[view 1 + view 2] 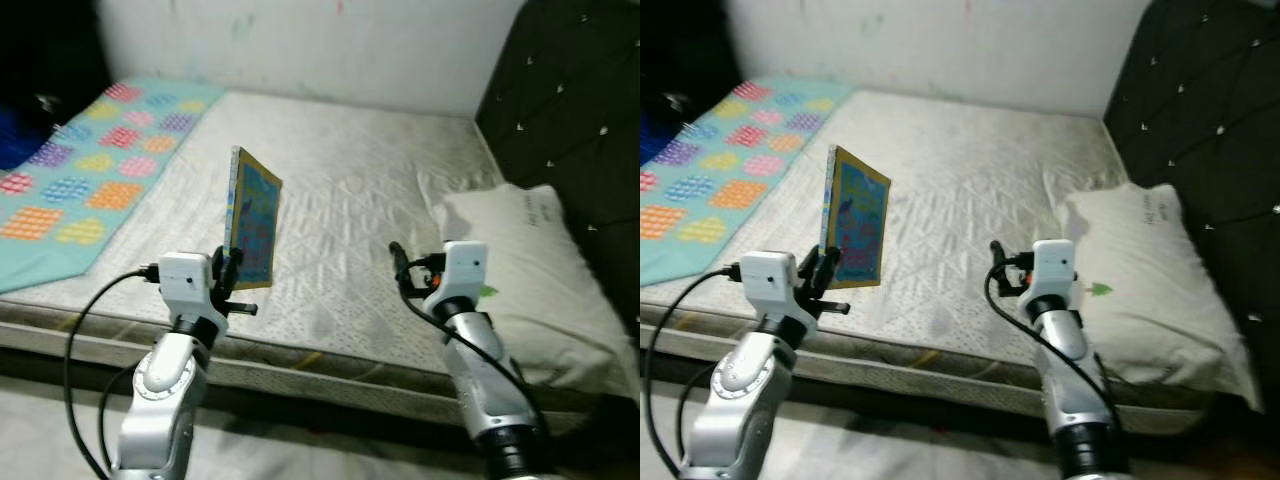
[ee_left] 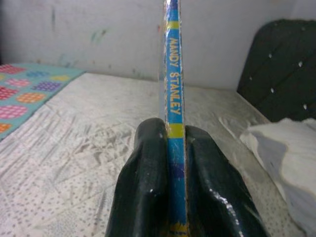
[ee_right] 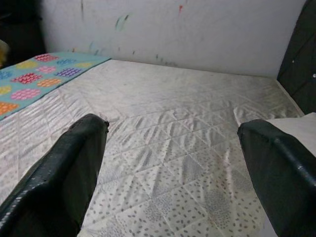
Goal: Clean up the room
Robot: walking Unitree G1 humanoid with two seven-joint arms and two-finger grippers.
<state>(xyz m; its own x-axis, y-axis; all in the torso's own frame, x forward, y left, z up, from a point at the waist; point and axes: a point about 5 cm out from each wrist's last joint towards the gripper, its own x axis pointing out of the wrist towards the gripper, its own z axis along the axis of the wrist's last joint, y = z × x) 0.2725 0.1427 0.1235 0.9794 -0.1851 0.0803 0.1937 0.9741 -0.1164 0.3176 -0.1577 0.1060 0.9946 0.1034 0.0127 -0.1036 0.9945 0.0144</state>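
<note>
The left tool [image 1: 228, 270] pinches a thin book [image 1: 254, 218] upright above the bed's [image 1: 360, 200] front edge, so carry it level without twisting, while the right tool [image 1: 397, 262] hangs wide and empty nearby.

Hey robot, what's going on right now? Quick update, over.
Left gripper jaws shut on the book, held upright above the mattress. Right gripper jaws open, holding nothing. Pillow beside right arm, nothing blocking.
</note>
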